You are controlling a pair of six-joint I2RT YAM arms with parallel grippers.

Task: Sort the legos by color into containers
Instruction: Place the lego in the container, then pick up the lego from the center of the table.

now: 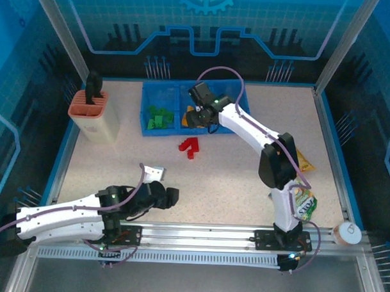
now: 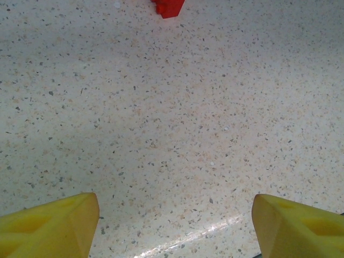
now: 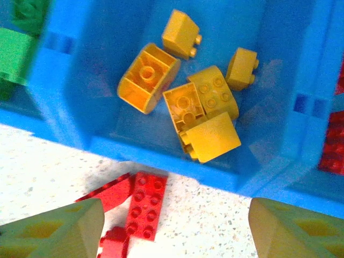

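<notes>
Speckled table (image 1: 245, 180) holds a little pile of red legos (image 1: 190, 146), maybe 3, just in front of the blue tray (image 1: 144, 128). Yellow legos (image 3: 199, 107) lie in its middle box. My right gripper (image 3: 174, 217) hangs above the red pile, fingers apart and empty. My left gripper (image 2: 174, 217) is apart too. Legos look light, hard and smooth, so I'd pinch 1 across its flat sides.
</notes>
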